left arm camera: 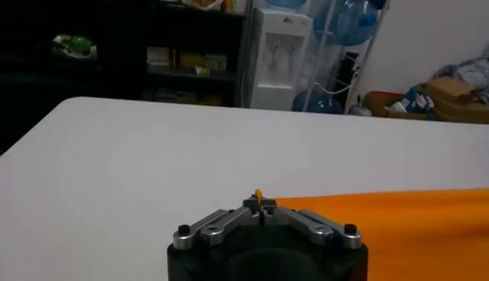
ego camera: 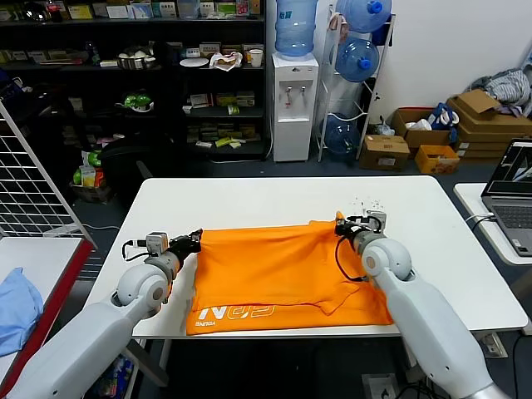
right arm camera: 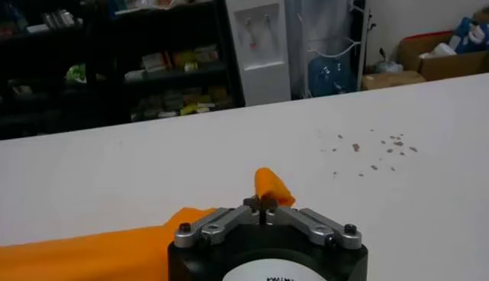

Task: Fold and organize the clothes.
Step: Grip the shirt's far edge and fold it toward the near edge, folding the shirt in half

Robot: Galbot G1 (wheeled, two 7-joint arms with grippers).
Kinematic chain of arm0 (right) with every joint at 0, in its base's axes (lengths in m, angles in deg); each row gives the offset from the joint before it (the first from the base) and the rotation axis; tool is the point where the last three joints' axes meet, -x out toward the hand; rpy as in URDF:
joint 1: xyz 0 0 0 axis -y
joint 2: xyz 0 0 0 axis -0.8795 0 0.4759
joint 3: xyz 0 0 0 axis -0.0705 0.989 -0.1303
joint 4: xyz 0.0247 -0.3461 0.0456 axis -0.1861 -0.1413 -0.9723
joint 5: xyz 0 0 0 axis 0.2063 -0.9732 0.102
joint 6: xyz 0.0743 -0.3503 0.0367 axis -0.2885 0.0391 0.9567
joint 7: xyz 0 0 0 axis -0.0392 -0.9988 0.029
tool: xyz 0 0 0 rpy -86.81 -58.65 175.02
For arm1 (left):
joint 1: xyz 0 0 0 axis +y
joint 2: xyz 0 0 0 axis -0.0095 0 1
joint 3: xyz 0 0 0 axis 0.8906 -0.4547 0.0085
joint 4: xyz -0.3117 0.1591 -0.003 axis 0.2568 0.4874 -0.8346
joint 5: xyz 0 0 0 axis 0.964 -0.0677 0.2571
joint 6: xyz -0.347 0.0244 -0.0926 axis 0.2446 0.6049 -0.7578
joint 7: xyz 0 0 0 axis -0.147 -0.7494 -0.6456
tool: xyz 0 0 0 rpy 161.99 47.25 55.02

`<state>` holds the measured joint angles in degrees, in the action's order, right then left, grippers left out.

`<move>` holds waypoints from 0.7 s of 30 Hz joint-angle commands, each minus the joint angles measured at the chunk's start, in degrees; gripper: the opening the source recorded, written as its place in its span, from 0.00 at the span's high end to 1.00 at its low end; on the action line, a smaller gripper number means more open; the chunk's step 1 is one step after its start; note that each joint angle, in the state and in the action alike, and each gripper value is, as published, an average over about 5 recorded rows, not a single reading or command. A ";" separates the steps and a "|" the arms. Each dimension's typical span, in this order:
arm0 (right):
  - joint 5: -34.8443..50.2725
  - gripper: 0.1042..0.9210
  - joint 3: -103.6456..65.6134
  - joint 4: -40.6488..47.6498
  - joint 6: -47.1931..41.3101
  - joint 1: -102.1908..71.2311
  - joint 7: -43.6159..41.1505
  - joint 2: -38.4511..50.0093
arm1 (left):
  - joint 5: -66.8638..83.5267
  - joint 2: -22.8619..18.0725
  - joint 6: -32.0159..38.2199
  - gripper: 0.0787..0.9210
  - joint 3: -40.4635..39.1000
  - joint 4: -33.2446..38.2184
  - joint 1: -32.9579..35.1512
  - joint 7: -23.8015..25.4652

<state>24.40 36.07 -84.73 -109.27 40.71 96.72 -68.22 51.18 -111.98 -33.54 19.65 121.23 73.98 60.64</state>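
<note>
On the white table [ego camera: 249, 199] the orange T-shirt [ego camera: 274, 278] lay partly folded, lettering at its near edge. The left gripper [ego camera: 198, 238] and right gripper [ego camera: 339, 223] each pinched a far corner, fingers clamped on fabric. Further folds and tidying seemingly remained. Shelves [ego camera: 125, 75] and a water dispenser [ego camera: 295, 100] stood behind.

White table [ego camera: 249, 199] occupying centre. Dark shelving [ego camera: 133, 75] lining back wall, holding boxes and small goods. White water dispenser [ego camera: 295, 104] standing beside it, blue bottle [ego camera: 296, 27] sitting on top. Wire rack [ego camera: 353, 83] holding more blue bottles. Cardboard boxes [ego camera: 465, 125] lying against white wall. Laptop [ego camera: 514, 191] sitting open on side desk.
</note>
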 commanded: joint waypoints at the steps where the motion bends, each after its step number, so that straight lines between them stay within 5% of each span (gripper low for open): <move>1: 2.48 0.98 -4.14 -14.21 -1.41 -11.00 1.45 6.68 | -0.49 4.71 0.07 0.98 4.27 14.87 9.93 -0.71; 21: 4.85 0.98 -11.40 -28.34 -3.87 -27.09 4.48 10.98 | -6.03 7.16 1.58 0.98 6.36 22.05 22.18 -3.02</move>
<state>28.46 27.89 -106.10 -112.55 21.77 100.26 -59.08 47.83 -105.75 -32.49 24.75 139.45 89.61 58.09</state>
